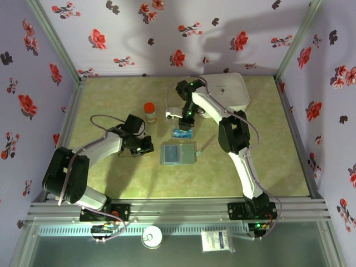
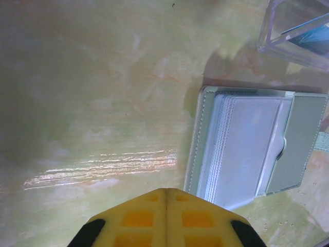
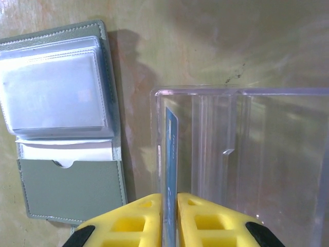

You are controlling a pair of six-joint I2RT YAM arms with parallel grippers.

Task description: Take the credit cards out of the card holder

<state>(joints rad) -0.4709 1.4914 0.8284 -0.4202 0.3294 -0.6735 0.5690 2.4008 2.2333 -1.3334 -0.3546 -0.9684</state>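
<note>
Yellow fingers of the right gripper (image 3: pixel 169 205) are closed on a blue credit card (image 3: pixel 171 149), held on edge with its long axis running straight ahead of the gripper, inside the left compartment of a clear plastic tray (image 3: pixel 247 92). Releasing it there looks like the step in hand. Just left of the tray on the worktop (image 3: pixel 247 41), the card holder (image 3: pixel 72 190) lies open and flat, its long axis parallel to the card, grey pocket panel nearer. The left gripper (image 2: pixel 165 198), shut and empty, sits just beside the holder's other edge, about as near.
</note>
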